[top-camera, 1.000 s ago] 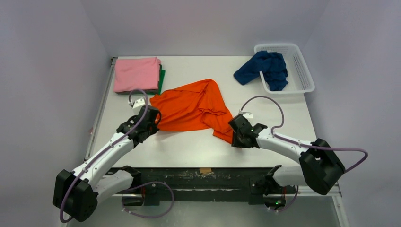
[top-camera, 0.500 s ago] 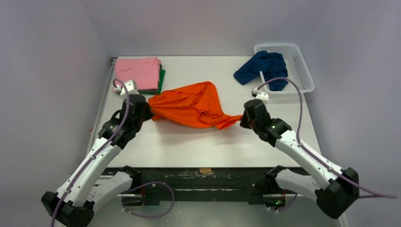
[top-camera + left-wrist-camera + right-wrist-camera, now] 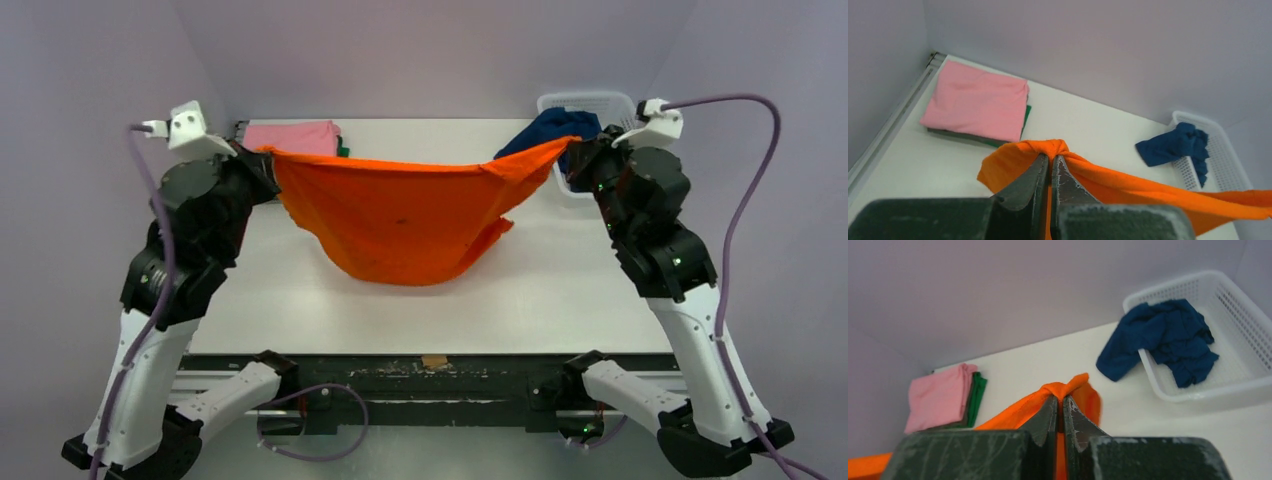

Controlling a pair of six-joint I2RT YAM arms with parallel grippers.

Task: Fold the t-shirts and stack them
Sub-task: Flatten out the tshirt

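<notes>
An orange t-shirt point(image 3: 400, 220) hangs stretched in the air between both arms, sagging in the middle above the table. My left gripper point(image 3: 266, 155) is shut on its left corner, and the bunched cloth point(image 3: 1050, 148) shows at the jaw tips. My right gripper point(image 3: 572, 145) is shut on the right corner point(image 3: 1064, 390). A pink t-shirt point(image 3: 290, 137) lies folded on a green t-shirt point(image 3: 1024, 117) at the far left. A navy t-shirt point(image 3: 1158, 340) hangs crumpled over the basket's rim.
A white mesh basket point(image 3: 1243, 315) stands at the table's far right corner. A metal rail point(image 3: 893, 125) runs along the left edge of the white table point(image 3: 560, 290). Grey walls close in the back and sides.
Both arms have risen and spread apart, lifting the orange t-shirt off the table and pulling it taut. The right gripper closed on the shirt's corner during the last second.
</notes>
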